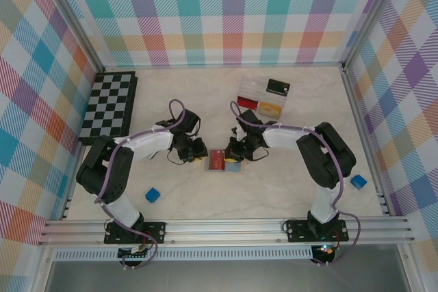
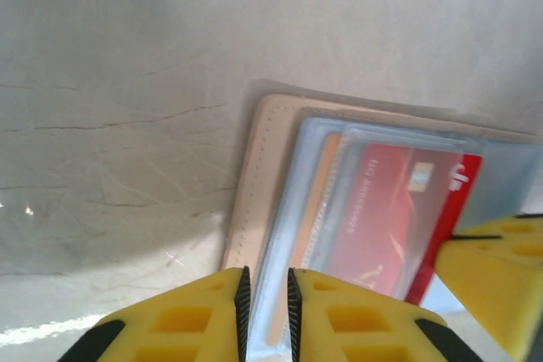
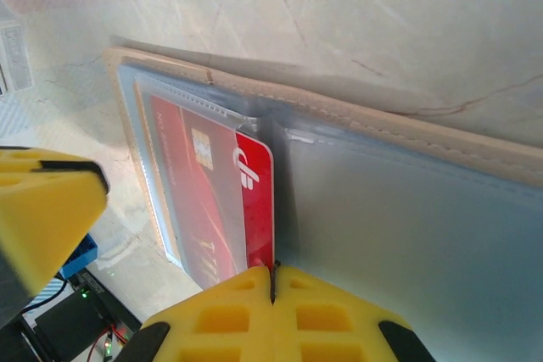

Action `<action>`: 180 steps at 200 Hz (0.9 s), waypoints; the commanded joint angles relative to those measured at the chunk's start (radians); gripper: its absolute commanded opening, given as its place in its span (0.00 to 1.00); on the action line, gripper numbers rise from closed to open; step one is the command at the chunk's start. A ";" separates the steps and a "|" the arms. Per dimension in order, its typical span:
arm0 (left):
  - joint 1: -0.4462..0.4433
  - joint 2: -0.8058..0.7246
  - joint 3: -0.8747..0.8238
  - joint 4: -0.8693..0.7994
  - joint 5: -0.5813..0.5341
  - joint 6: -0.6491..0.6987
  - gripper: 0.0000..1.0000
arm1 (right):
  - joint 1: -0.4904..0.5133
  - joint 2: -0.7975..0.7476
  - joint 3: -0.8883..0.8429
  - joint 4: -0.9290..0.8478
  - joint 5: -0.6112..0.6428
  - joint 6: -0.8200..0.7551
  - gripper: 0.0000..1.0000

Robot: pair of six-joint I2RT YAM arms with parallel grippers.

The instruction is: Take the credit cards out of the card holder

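Overhead, the card holder (image 1: 226, 162) lies open at mid-table (image 1: 287, 189), with the left gripper (image 1: 199, 150) at its 10 o'clock and the right gripper (image 1: 235, 150) at 1 o'clock. On the left wrist, narrow jaws straddle the clear sleeve edge at 6 o'clock. The holder shows a tan rim and pale blue lining, with the red card (image 2: 386, 218) sleeved inside. On the right wrist, the jaws are closed on the red card's protruding lower corner.
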 commanded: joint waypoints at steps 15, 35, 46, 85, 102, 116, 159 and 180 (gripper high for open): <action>0.006 -0.036 0.013 0.058 0.107 0.013 0.15 | -0.003 0.001 0.006 -0.027 -0.004 -0.025 0.00; -0.004 -0.008 0.013 0.090 0.147 0.006 0.12 | -0.003 0.010 0.013 -0.030 -0.007 -0.028 0.00; -0.012 0.013 0.021 0.091 0.154 0.006 0.11 | -0.002 0.013 0.014 -0.031 -0.007 -0.030 0.00; -0.022 0.071 0.050 0.071 0.141 0.016 0.08 | -0.003 0.020 0.013 -0.037 -0.001 -0.034 0.00; -0.022 0.094 0.051 0.067 0.137 0.018 0.06 | -0.002 0.020 0.011 -0.038 0.003 -0.036 0.00; -0.022 0.106 0.049 0.059 0.130 0.017 0.05 | -0.003 0.020 0.010 -0.043 0.012 -0.039 0.00; -0.022 0.130 0.039 0.007 0.070 0.030 0.01 | -0.003 0.000 0.007 -0.076 0.053 -0.059 0.00; -0.022 0.132 0.034 -0.006 0.052 0.037 0.00 | -0.004 -0.022 -0.003 -0.085 0.076 -0.063 0.00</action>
